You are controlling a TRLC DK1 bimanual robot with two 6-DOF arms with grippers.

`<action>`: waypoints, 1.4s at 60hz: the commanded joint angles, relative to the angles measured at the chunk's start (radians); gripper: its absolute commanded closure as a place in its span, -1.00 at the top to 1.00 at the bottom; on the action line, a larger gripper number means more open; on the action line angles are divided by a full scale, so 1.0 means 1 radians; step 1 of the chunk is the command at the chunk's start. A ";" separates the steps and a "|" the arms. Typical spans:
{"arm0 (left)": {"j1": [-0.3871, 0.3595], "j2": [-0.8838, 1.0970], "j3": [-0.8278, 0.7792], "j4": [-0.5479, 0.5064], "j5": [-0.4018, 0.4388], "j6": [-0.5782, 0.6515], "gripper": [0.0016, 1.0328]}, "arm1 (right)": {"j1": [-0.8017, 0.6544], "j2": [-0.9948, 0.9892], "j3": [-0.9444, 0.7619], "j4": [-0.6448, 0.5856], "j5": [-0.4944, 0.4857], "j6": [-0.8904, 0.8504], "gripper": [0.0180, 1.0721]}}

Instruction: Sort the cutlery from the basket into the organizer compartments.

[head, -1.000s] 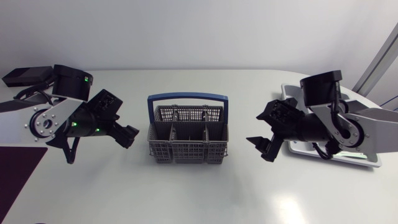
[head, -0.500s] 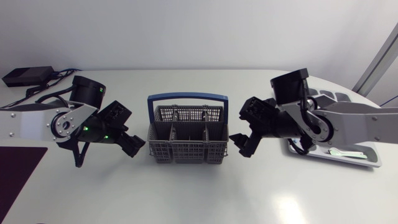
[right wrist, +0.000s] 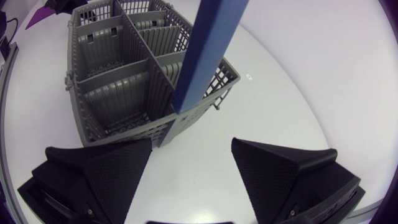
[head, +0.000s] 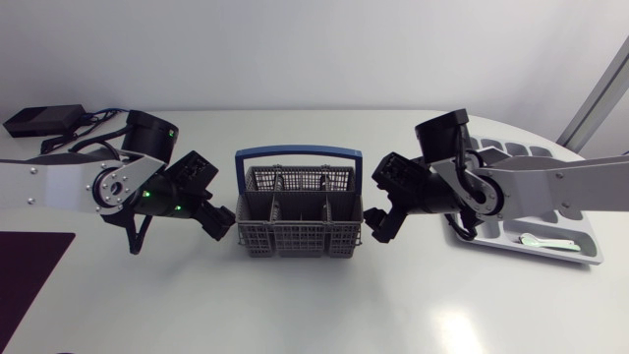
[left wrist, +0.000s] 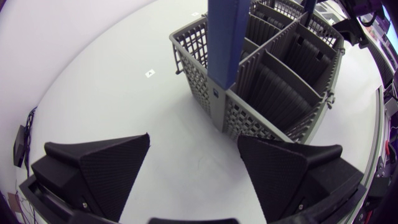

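The grey plastic basket [head: 295, 239] stands between the two claws, just ahead of each. It looks light and stiff, best taken by an end wall or its blue handle [head: 295, 152]. The left gripper [head: 222, 222] and right gripper [head: 377, 226] hang low at opposite ends, arms angled inward, fingers spread wide and empty.

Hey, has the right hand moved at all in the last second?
Yes. The right hand has swung left in the head view, away from the organizer and up to the right end of the basket.
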 commanded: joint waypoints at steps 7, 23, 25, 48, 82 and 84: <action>-0.008 0.015 0.027 -0.008 0.013 -0.024 0.90 | 0.011 0.020 0.039 0.022 0.002 0.028 0.76; -0.005 0.015 0.037 -0.010 0.013 -0.025 0.90 | 0.027 0.032 0.045 0.046 0.024 0.031 0.76; -0.005 0.015 0.040 -0.010 0.013 -0.025 0.90 | 0.027 0.032 0.045 0.046 0.025 0.031 0.76; -0.003 0.042 0.069 -0.010 0.013 -0.025 0.90 | 0.036 0.015 0.031 0.042 0.039 0.033 0.76; 0.106 -0.039 -0.005 -0.008 0.030 -0.007 0.91 | -0.065 -0.077 -0.064 0.061 0.090 0.007 0.91; 0.115 -0.056 -0.011 -0.007 0.036 -0.007 0.91 | -0.076 -0.091 -0.072 0.061 0.094 0.007 0.91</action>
